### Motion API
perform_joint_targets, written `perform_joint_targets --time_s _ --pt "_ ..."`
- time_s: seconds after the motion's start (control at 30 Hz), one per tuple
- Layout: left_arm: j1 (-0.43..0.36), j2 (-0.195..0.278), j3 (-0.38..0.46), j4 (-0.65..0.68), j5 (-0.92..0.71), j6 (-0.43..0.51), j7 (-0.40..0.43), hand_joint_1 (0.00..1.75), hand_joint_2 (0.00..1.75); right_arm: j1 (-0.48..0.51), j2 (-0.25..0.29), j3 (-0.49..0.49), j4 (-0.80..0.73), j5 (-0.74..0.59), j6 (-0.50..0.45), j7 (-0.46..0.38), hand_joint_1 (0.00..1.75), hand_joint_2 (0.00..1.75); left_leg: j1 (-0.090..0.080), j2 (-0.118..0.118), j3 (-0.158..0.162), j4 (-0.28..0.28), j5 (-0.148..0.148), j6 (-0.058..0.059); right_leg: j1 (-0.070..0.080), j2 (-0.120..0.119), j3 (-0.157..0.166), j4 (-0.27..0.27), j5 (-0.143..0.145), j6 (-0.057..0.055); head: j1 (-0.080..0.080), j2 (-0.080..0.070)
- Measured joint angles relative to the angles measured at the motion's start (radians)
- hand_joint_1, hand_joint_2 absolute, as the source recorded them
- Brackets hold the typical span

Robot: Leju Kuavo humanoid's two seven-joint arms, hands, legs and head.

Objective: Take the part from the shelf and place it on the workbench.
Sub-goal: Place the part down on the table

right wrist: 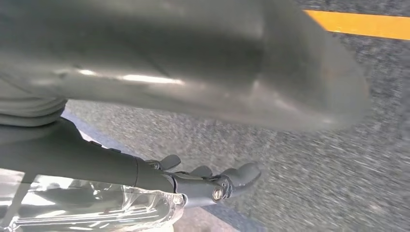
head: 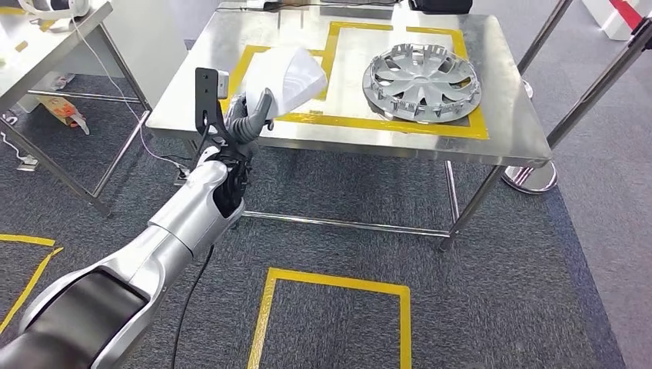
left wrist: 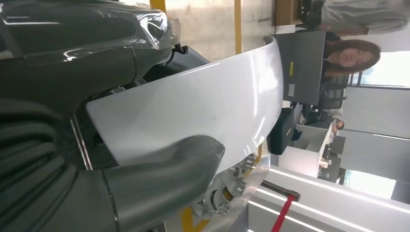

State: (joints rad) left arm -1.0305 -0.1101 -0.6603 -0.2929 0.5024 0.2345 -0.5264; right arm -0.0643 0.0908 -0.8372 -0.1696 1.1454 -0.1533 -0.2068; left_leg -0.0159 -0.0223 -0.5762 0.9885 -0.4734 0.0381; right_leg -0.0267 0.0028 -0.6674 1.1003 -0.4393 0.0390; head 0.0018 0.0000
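The left hand (head: 247, 119) grips a white part (head: 291, 75), a smooth curved shell that looks like plastic, and holds it up over the near left corner of the steel table (head: 503, 115). In the head view the part hangs above the yellow tape outline (head: 384, 124) marked on the tabletop; whether it touches the surface cannot be told from here. The left wrist view shows the thick grey thumb (left wrist: 164, 181) pressed across one face of the white part (left wrist: 203, 116), with the darker fingers (left wrist: 159, 29) on the other side, so the part is clamped between them.

On the right half of the table, inside the same taped outline, a silver wheel cover (head: 421, 81) lies flat, well apart from the white part. A second steel table (head: 46, 46) stands to the left, with loose items under it. The floor is dark grey carpet (head: 538, 292), with a yellow taped rectangle (head: 332, 282) in front of the table.

The right hand (right wrist: 208, 181) hangs over the carpet in the right wrist view; its dark fingers are loosely extended and hold nothing. A yellow floor line (right wrist: 358, 23) runs past it.

In the left wrist view a person (left wrist: 348, 53) sits beyond the table, behind a dark monitor (left wrist: 302, 65).
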Motion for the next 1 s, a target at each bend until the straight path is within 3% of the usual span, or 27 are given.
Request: perform_joint_targets --time_s 0.07,0.2,0.27,0.33,0.37,0.4,0.47,0.53,0.57,0.67,0.73,0.83,0.87,0.9,0.93,1.0 --pt "-0.002 0.001 0.008 0.0 -0.006 0.0 0.002 1.75 1.75 -0.002 0.0 0.0 0.0 0.0 0.0 0.0 0.0 0.0 -0.003 -0.002 0.003 0.007 -0.013 -0.008 0.002 0.002 0.03 -0.066 0.014 -0.006 0.002 0.0" --pt "-0.004 0.004 0.016 -0.002 -0.012 0.002 0.006 1.75 1.75 -0.004 0.002 0.0 0.0 0.0 0.0 0.002 0.0 0.0 -0.002 0.002 -0.009 0.029 -0.035 -0.027 -0.002 0.004 0.046 -0.079 -0.007 -0.027 -0.006 0.0" --pt "-0.006 0.005 0.021 -0.002 -0.013 0.002 0.006 1.75 1.75 -0.005 0.002 0.0 0.0 0.001 0.0 0.002 0.0 0.0 0.004 0.009 -0.061 0.126 -0.075 -0.041 -0.005 0.004 0.056 -0.081 -0.014 -0.036 -0.013 0.0" --pt "-0.002 0.006 0.024 -0.002 -0.014 0.002 0.006 1.75 1.75 -0.006 0.002 -0.001 0.0 0.001 0.0 0.002 0.0 0.0 0.013 0.012 -0.145 0.264 -0.114 -0.049 -0.006 0.003 0.065 -0.081 -0.022 -0.041 -0.019 0.0" --pt "0.001 0.006 0.025 -0.002 -0.014 0.002 0.006 1.75 1.75 -0.006 0.002 -0.001 0.0 0.001 0.0 0.002 0.0 0.0 0.017 0.012 -0.174 0.301 -0.112 -0.051 -0.006 0.003 0.071 -0.081 -0.026 -0.04 -0.021 0.0" --pt "0.003 0.007 0.025 -0.002 -0.015 0.002 0.006 1.75 1.75 -0.005 0.002 -0.001 0.0 0.001 0.0 0.002 0.0 0.0 0.021 0.012 -0.185 0.299 -0.091 -0.052 -0.007 0.004 0.078 -0.081 -0.031 -0.039 -0.023 0.0" --pt "0.002 0.008 0.027 -0.002 -0.017 0.0 0.006 1.75 1.75 -0.005 0.003 -0.001 0.0 0.002 0.0 0.003 0.0 0.0 0.023 0.013 -0.144 0.181 -0.004 -0.049 -0.008 0.006 0.095 -0.081 -0.043 -0.033 -0.029 0.0" --pt "-0.003 0.009 0.03 -0.002 -0.022 -0.001 0.006 1.75 1.75 -0.007 0.004 -0.001 0.0 0.003 0.0 0.003 0.0 0.0 0.018 0.014 -0.085 0.057 0.048 -0.044 -0.006 0.006 0.105 -0.082 -0.053 -0.024 -0.034 0.0" --pt "-0.005 0.008 0.031 -0.002 -0.025 -0.002 0.007 1.75 1.75 -0.007 0.004 -0.001 0.0 0.003 0.0 0.003 0.0 0.0 0.016 0.014 -0.07 0.028 0.052 -0.041 -0.005 0.006 0.106 -0.084 -0.056 -0.018 -0.035 0.0" --pt "-0.006 0.008 0.034 -0.002 -0.033 -0.004 0.008 1.75 1.75 -0.008 0.005 -0.001 0.0 0.003 0.0 0.003 0.0 0.0 0.012 0.012 -0.06 0.013 0.039 -0.026 -0.006 0.004 0.11 -0.091 -0.06 -0.001 -0.033 0.0" --pt "-0.009 0.007 0.036 -0.004 -0.037 -0.004 0.008 1.75 1.75 -0.009 0.005 -0.001 0.0 0.004 0.0 0.003 0.0 0.0 0.016 0.012 -0.05 0.003 0.038 -0.012 -0.007 0.002 0.091 -0.05 -0.082 0.007 -0.028 0.0" --pt "-0.008 0.002 0.036 -0.004 -0.046 -0.006 0.01 1.75 1.75 -0.01 0.002 0.0 0.0 0.004 0.0 0.003 0.0 0.0 0.013 0.011 -0.039 0.001 0.028 0.003 -0.003 0.001 -0.019 0.144 -0.15 0.01 -0.01 0.0" --pt "-0.004 0.001 0.036 -0.004 -0.048 -0.006 0.011 1.75 1.75 -0.009 0.002 -0.001 0.0 0.004 0.0 0.003 0.0 0.0 0.012 0.011 -0.034 0.001 0.023 0.005 -0.002 0.001 -0.052 0.191 -0.154 0.009 -0.006 0.0" --pt "-0.001 0.001 0.036 -0.004 -0.049 -0.007 0.011 1.75 1.75 -0.008 0.001 -0.001 0.0 0.004 0.0 0.003 0.0 0.0 0.01 0.01 -0.027 0.001 0.018 0.006 -0.001 0.001 -0.067 0.2 -0.139 0.008 -0.003 0.0" --pt "0.002 0.0 0.036 -0.004 -0.051 -0.007 0.011 1.75 1.75 -0.007 0.0 -0.001 0.0 0.004 0.0 0.003 0.0 0.0 0.009 0.009 -0.018 0.002 0.012 0.005 -0.001 0.001 -0.061 0.167 -0.104 0.006 0.0 0.0" --pt "0.002 -0.001 0.037 -0.004 -0.053 -0.008 0.011 1.75 1.75 -0.006 -0.001 -0.001 0.0 0.004 0.0 0.003 0.0 0.0 0.008 0.008 0.0 0.005 -0.005 -0.001 -0.001 0.0 -0.012 0.034 -0.021 0.001 0.004 0.0"
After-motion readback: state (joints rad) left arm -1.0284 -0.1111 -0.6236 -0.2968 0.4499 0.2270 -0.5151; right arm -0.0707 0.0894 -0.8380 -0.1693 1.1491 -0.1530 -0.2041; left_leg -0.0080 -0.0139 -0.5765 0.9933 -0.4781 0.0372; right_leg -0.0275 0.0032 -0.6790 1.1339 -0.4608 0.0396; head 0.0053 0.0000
